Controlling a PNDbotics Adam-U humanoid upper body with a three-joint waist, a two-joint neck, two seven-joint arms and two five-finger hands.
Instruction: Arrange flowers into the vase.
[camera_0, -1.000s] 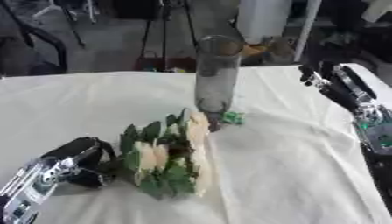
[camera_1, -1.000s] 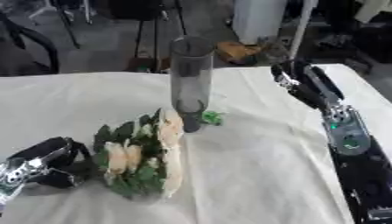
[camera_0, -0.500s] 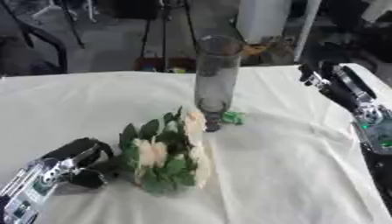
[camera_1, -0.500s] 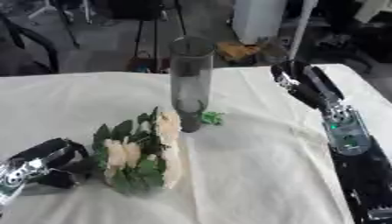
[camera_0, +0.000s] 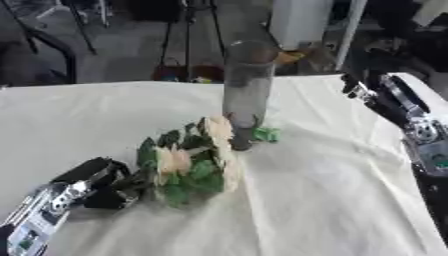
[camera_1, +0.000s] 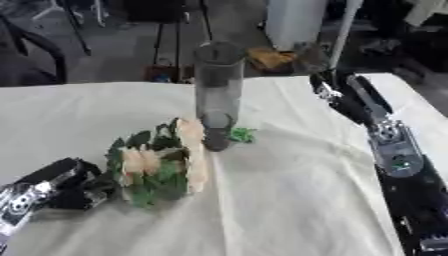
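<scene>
Left eye view: flowers beside vase

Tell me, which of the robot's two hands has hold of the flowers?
The left hand, low on the left, grips the flower bunch. The right hand hangs apart by the far right edge.

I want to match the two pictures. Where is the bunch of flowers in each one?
Left eye view: the bunch of flowers lies just left of middle, below the vase.
Right eye view: it sits further left, at the lower left of the vase.
Shared landmark: the tall clear vase standing on the white cloth.
</scene>
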